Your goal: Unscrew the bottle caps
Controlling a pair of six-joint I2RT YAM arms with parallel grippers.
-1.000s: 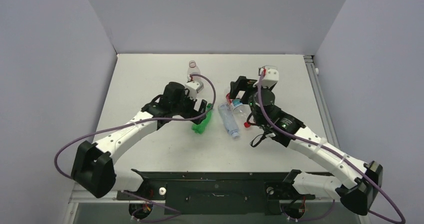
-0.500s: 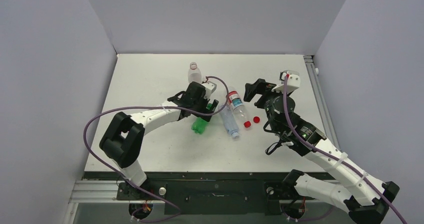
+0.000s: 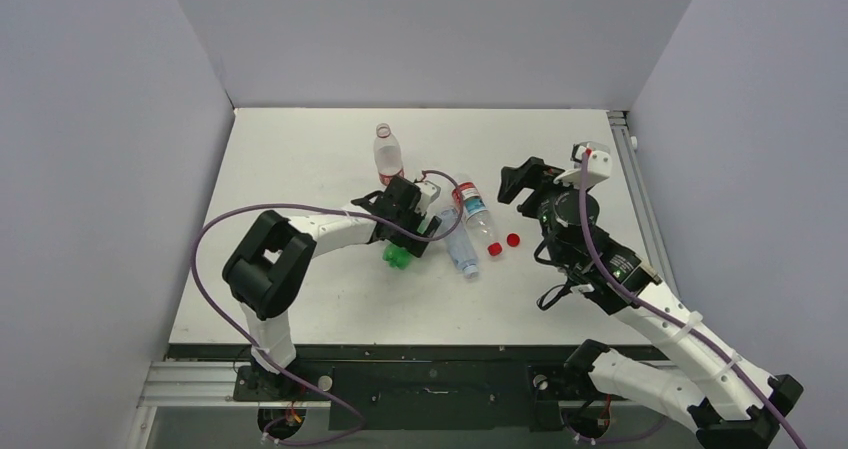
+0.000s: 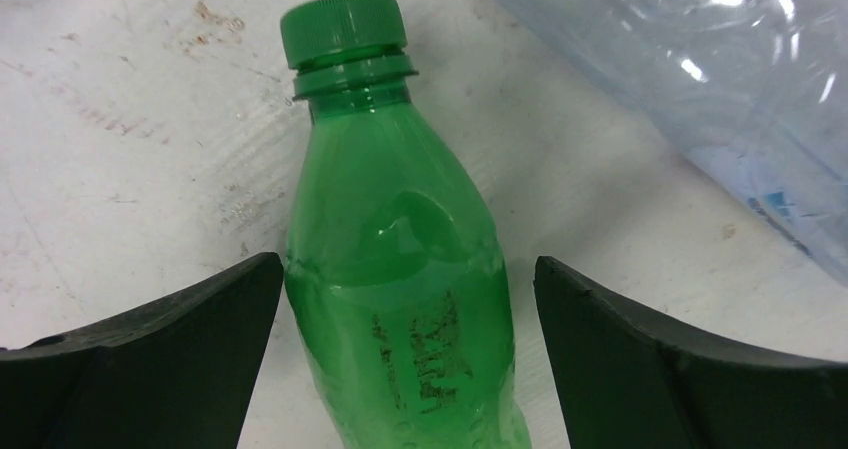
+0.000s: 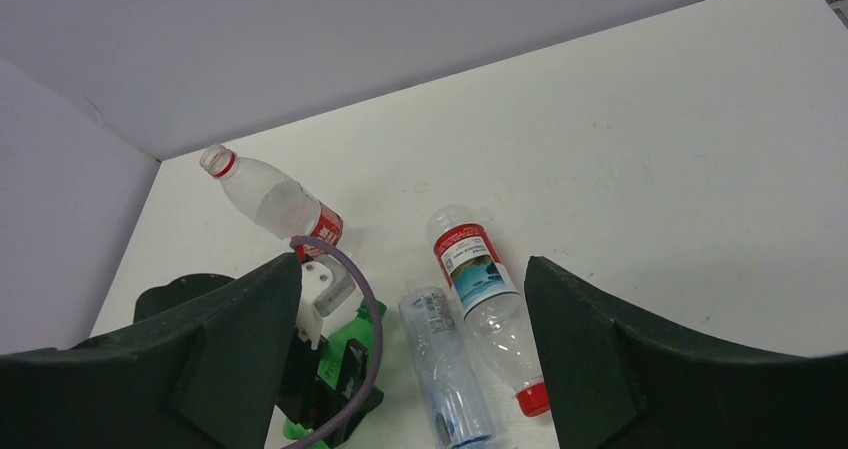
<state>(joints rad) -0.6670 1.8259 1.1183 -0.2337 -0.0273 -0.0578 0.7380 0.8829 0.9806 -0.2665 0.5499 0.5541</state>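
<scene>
Desk: white, scuffed.
Left pincer: apart, astride lying green bottle.
Right pincer: apart, empty.
Risk: round bottle may squirt out on closing.

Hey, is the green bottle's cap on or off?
On. The green cap sits on the neck of the green bottle, seen in the left wrist view.

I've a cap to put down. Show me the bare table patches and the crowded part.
Bare: the table's far right corner, behind the right claw; the left strip, outside the left arm; the near strip, before the green bottle. Crowded: the middle, where green bottle, pale-blue bottle, lying red-labelled bottle and loose red cap bunch by the left claw.
</scene>
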